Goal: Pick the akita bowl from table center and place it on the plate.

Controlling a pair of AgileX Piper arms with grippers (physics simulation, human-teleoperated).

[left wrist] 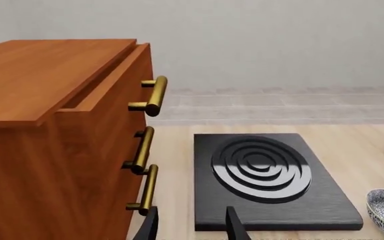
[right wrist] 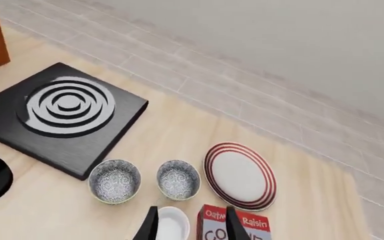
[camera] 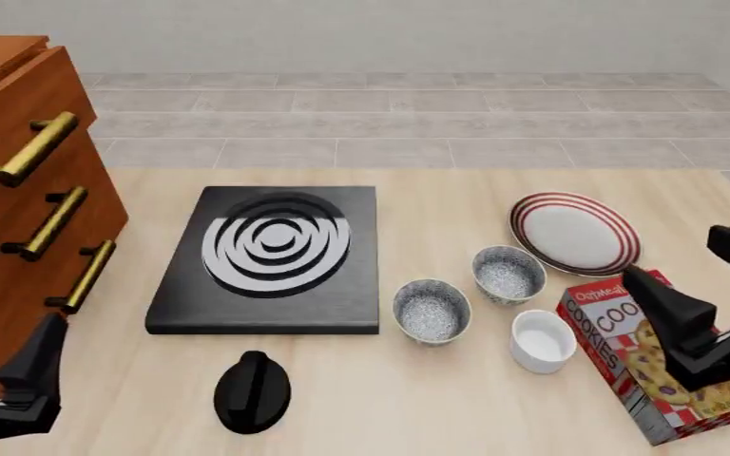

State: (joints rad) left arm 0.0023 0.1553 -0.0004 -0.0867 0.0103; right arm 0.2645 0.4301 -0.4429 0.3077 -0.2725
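Akita bowl [camera: 432, 310] left of plate [camera: 574, 233], apparently apart

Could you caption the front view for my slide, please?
Two speckled bowls sit beside the red-striped plate; both grippers hover empty.

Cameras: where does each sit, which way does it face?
Front: fixed above the arms' side, looking forward and down at the table; both arms at the lower corners.
Left wrist: behind the left end effector, facing the drawer cabinet and stove plate.
Right wrist: behind the right end effector, high, facing both bowls and the plate.
Shared: all three see the stove plate.
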